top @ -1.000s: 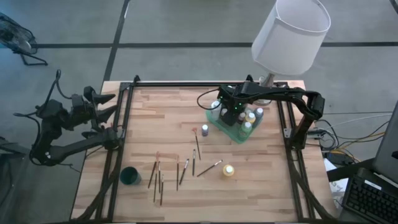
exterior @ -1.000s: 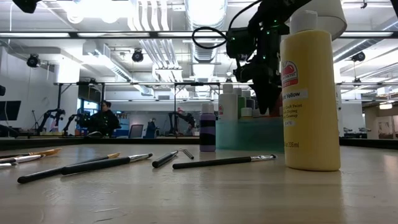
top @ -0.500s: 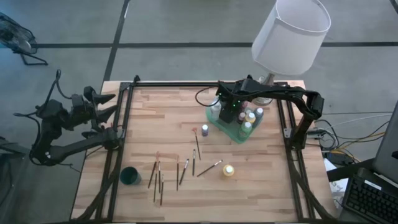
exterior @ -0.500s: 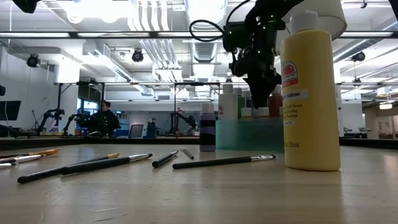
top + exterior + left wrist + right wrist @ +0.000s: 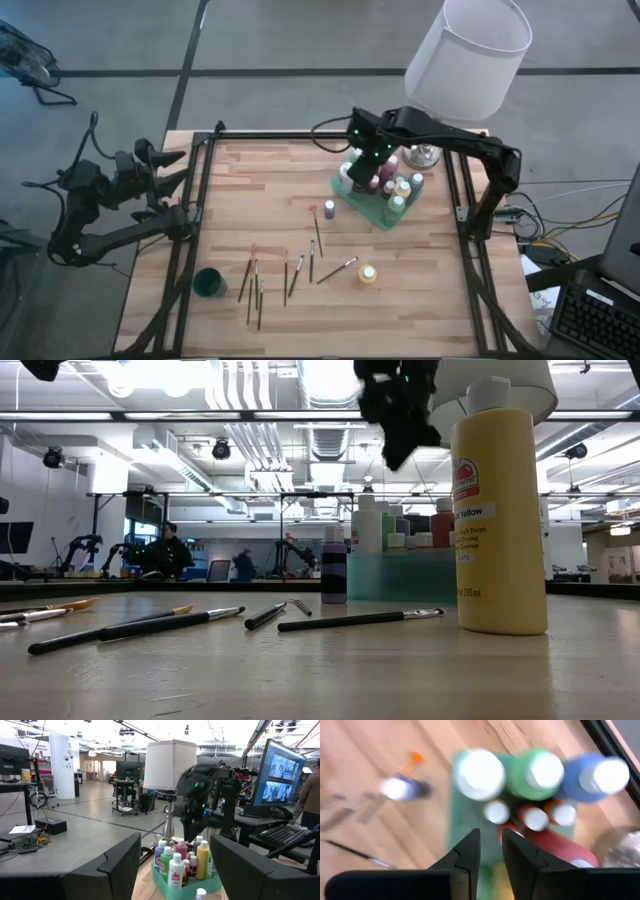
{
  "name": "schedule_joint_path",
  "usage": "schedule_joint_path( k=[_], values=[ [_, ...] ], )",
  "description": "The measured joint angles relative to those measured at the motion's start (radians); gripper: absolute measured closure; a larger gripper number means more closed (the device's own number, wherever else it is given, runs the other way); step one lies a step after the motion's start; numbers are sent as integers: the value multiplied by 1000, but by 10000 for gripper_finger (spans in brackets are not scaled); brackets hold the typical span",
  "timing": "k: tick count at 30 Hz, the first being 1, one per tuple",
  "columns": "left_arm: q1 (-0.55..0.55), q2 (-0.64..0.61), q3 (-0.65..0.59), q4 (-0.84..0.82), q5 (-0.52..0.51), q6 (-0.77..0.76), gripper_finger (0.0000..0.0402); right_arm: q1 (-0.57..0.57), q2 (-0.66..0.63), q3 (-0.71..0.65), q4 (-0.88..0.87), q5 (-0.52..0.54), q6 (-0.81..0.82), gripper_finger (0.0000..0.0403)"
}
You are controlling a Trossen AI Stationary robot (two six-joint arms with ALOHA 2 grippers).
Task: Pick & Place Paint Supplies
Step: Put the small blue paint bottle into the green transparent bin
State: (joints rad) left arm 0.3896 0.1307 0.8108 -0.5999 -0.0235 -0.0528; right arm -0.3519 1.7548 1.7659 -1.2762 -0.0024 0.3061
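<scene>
Empty right end effector [image 5: 490, 851] above tray [image 5: 350, 197]

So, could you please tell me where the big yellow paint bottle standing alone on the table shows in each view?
High view: yellow bottle, near edge, right of the brushes.
Low view: large in the foreground, right.
Left wrist view: not in it.
Right wrist view: not in it.
Shared landmark: green tray.

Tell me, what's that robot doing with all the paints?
It's tidying paint supplies. The right gripper hangs above the green tray of paint bottles, holding nothing, its jaws nearly together. A yellow bottle, a purple bottle and the brushes lie on the table. The left gripper waits at the side.
</scene>
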Motion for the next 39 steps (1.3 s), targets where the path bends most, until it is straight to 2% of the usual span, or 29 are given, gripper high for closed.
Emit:
schedule_joint_path(
  k=[7, 12, 18, 24, 29, 34, 39],
  values=[
    [0, 0, 0, 0, 0, 0, 158, 107, 90, 200, -39, -6, 35, 332],
    [0, 0, 0, 0, 0, 0, 158, 160, 219, 372, -89, -6, 20, 304],
    [0, 0, 0, 0, 0, 0, 158, 171, 411, 589, -236, 1, 0, 261],
    [0, 0, 0, 0, 0, 0, 158, 176, 485, 556, -271, -73, 13, 219],
    [0, 0, 0, 0, 0, 0, 158, 198, 520, 573, -208, -80, 9, 198],
    [0, 0, 0, 0, 0, 0, 158, 209, 530, 577, -111, -73, 9, 193],
    [0, 0, 0, 0, 0, 0, 158, 210, 560, 577, -104, -31, 13, 200]
  ],
)
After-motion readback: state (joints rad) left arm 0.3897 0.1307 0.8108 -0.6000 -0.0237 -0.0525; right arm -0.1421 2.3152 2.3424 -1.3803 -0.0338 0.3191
